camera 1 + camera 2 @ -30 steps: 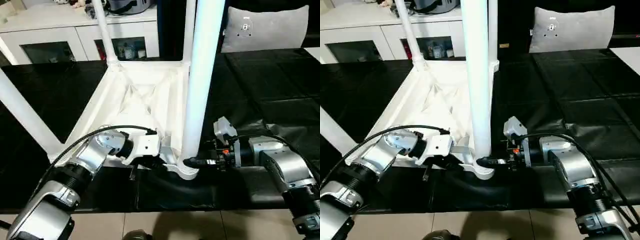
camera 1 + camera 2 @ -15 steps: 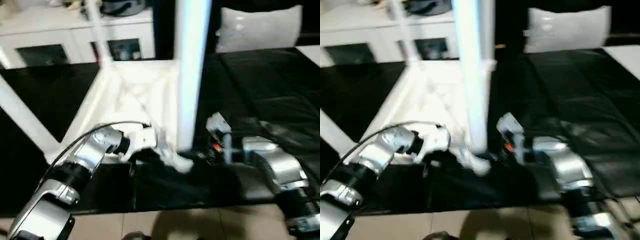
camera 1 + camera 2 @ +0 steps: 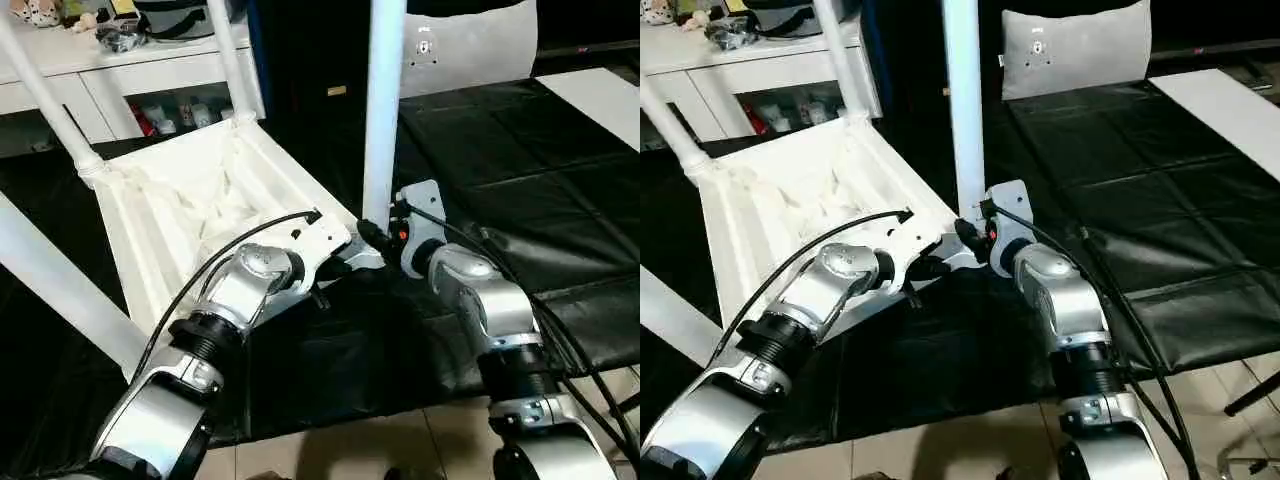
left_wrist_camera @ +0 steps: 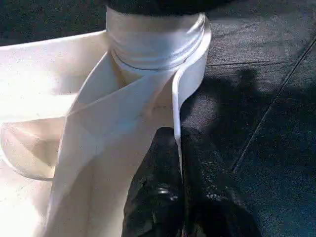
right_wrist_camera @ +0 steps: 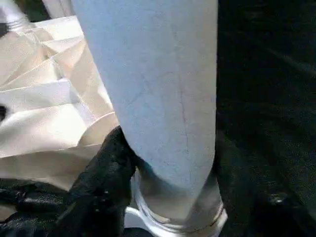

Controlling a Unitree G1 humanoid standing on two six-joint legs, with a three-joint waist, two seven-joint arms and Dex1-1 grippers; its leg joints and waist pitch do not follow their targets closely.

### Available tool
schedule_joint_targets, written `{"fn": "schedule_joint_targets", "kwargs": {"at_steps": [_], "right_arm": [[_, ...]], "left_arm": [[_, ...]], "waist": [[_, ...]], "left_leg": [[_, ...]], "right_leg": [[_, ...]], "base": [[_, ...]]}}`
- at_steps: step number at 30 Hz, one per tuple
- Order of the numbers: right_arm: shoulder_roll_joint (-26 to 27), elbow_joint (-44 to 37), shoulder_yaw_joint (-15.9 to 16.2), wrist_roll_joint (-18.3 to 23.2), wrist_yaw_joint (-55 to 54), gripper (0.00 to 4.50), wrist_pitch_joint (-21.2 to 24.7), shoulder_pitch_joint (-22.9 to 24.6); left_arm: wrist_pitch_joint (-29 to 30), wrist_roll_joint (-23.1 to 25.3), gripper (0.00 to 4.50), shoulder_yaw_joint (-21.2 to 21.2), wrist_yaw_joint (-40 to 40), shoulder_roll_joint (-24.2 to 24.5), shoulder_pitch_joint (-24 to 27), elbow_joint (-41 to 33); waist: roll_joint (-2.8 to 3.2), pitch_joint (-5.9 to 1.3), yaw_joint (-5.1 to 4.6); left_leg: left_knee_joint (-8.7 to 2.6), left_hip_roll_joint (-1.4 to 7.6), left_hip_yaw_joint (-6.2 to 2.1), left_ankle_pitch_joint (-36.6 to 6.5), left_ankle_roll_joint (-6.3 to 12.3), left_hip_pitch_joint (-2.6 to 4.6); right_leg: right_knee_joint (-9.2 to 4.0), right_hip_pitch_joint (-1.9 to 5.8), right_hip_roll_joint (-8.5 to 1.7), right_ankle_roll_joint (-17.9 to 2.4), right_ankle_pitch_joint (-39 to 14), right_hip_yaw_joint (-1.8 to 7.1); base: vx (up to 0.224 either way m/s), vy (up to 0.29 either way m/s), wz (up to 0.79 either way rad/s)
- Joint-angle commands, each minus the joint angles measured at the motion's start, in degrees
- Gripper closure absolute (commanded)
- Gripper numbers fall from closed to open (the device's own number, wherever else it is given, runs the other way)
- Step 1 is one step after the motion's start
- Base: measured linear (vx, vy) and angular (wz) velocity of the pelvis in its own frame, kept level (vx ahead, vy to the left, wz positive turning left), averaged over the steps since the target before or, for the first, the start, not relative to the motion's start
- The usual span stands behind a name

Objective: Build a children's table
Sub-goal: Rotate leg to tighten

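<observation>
Turned since before, tabletop rim sits pinched in left end effector; right end effector grips leg.

One tabletop, four legs, one cushion, two grippers

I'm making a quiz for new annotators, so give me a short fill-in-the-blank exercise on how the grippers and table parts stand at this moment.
1. The tabletop lies with its ribbed underside facing ____.
2. The left gripper is pinched shut on the tabletop's thin ____.
3. The right gripper has its fingers around the bottom of an upright white ____, just above the corner socket.
4. Behind the table, a grey ____ stands upright.

Missing words: up; rim; leg; cushion
</observation>
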Motion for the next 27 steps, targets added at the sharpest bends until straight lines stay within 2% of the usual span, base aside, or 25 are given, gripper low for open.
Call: {"fn": "schedule_joint_targets", "kwargs": {"at_steps": [1, 6, 7, 8, 9, 11, 12, 15, 16, 19, 21, 23, 25, 27], "right_arm": [[0.3, -0.7, 1.8, 1.4, 2.7, 1.62, -0.8, 1.2], [-4.2, -2.1, 1.2, 3.2, 8.7, 1.06, -3.1, 3.1], [-5.5, -2.4, 1.2, 3.5, 10.7, 0.98, -3.8, 3.5], [-6.3, -2.6, 1.2, 3.7, 11.8, 0.98, -4.1, 3.6], [-8.7, -2.8, 1.1, 4.1, 15.5, 0.86, -5.1, 4.0], [-11.5, -3.0, 1.1, 4.9, 20.4, 0.74, -6.5, 4.4], [-13.2, -3.0, 1.2, 5.7, 23.4, 0.54, -7.5, 4.6], [-16.7, -2.7, 2.6, 5.7, 29.0, 0.3, -9.5, 4.6], [-17.8, -2.3, 3.2, 5.2, 30.5, 0.3, -10.3, 4.5], [-20.8, -1.5, 5.6, 5.7, 37.4, 0.3, -12.0, 3.7], [-21.3, -1.4, 6.2, 6.9, 40.9, 0.3, -11.6, 3.3], [-21.4, -1.3, 6.3, 7.4, 42.0, 0.3, -11.5, 3.2], [-21.9, -0.9, 7.3, 8.4, 45.8, 0.64, -11.5, 2.8], [-22.1, -0.4, 7.7, 8.6, 47.3, 0.74, -11.5, 2.7]], "left_arm": [[-2.8, -0.8, 4.5, -0.3, -1.4, 0.4, -1.1, -2.9], [-5.5, 0.1, 4.5, -1.7, -4.6, 3.1, -0.4, -2.9], [-6.1, 0.1, 4.5, -1.8, -5.4, 3.6, -0.2, -2.9], [-6.5, 0.1, 4.5, -1.8, -5.9, 3.9, -0.2, -2.8], [-8.6, 0.0, 4.5, -2.1, -7.9, 4.8, 0.0, -2.5], [-10.5, -0.1, 4.5, -2.9, -11.0, 6.3, 0.4, -2.4], [-12.3, -0.1, 4.5, -3.6, -13.0, 7.3, 0.6, -2.2], [-15.8, -0.5, 4.5, -4.8, -17.3, 9.1, 1.1, -2.2], [-17.4, -1.0, 4.5, -5.2, -19.2, 9.7, 1.4, -2.5], [-20.6, -1.0, 4.5, -7.0, -24.3, 11.7, 2.4, -3.3], [-21.9, -1.0, 4.5, -7.8, -26.6, 12.6, 3.1, -3.8], [-22.6, -1.1, 4.5, -8.1, -27.5, 12.9, 3.4, -3.9], [-23.8, -0.5, 4.5, -9.6, -30.2, 14.7, 4.4, -5.3], [-24.4, -0.4, 4.5, -9.8, -30.8, 15.2, 4.7, -5.8]], "waist": [[-0.35, -4.47, 0.7], [-0.18, -4.43, 1.5], [-0.31, -4.37, 1.93], [-0.31, -4.37, 1.93], [-0.12, -4.32, 2.1], [-0.22, -4.28, 2.54], [-0.29, -4.29, 2.9], [-0.43, -4.35, 3.35], [-0.64, -4.4, 3.56], [-0.63, -4.51, 4.22], [-0.49, -4.56, 5.06], [-0.44, -4.52, 5.36], [-0.38, -4.5, 5.8], [-0.38, -4.41, 6.02]], "left_leg": [[-3.89, 4.45, -2.83, -5.9, 6.42, 0.18], [-3.94, 4.76, -2.74, -6.3, 6.46, 0.45], [-4.0, 4.77, -2.69, -6.8, 6.31, 0.54], [-4.0, 4.77, -2.69, -6.8, 6.31, 0.54], [-3.97, 4.75, -2.63, -7.3, 6.2, 0.55], [-4.01, 4.85, -2.61, -8.1, 6.07, 0.66], [-4.0, 4.88, -2.66, -8.2, 6.1, 0.66], [-3.92, 4.9, -2.48, -7.6, 6.41, 0.61], [-3.88, 4.91, -2.47, -7.0, 6.57, 0.53], [-3.78, 5.15, -2.42, -6.4, 7.12, 0.66], [-3.76, 5.4, -2.41, -6.3, 7.39, 0.78], [-3.82, 5.62, -2.44, -6.1, 7.27, 0.86], [-3.96, 5.76, -2.5, -6.9, 6.66, 0.85], [-3.94, 5.6, -2.36, -7.3, 6.2, 0.9]], "right_leg": [[-3.95, 4.3, -5.64, -5.0, -10.8, 4.05], [-3.86, 4.18, -5.72, -5.1, -11.2, 4.31], [-4.0, 4.18, -5.7, -5.0, -11.9, 4.28], [-4.0, 4.18, -5.7, -5.0, -11.9, 4.28], [-4.11, 4.13, -5.68, -4.9, -12.5, 4.27], [-4.16, 4.03, -5.56, -4.3, -13.8, 4.26], [-4.1, 4.05, -5.64, -4.1, -14.2, 4.29], [-3.98, 3.93, -5.63, -4.0, -13.8, 4.45], [-3.93, 3.95, -5.64, -4.3, -13.4, 4.39], [-3.68, 3.73, -5.6, -4.6, -13.1, 4.42], [-3.46, 3.6, -5.71, -5.3, -12.4, 4.55], [-3.41, 3.43, -5.65, -5.6, -12.4, 4.6], [-3.33, 3.48, -5.75, -5.7, -13.1, 4.71], [-3.47, 3.42, -5.72, -5.8, -13.8, 4.74]], "base": [[0.0, 0.0, 0.0], [0.0, 0.0, 0.0], [0.0, 0.0, 0.0], [0.0, 0.0, 0.0], [0.0, 0.0, 0.0], [0.0, 0.0, 0.0], [0.0, 0.0, 0.0], [0.0, 0.0, 0.0], [0.0, 0.0, 0.0], [0.0, 0.0, 0.0], [0.0, 0.0, 0.0], [0.0, 0.0, 0.0], [0.0, 0.0, 0.0], [0.0, 0.0, 0.0]]}}
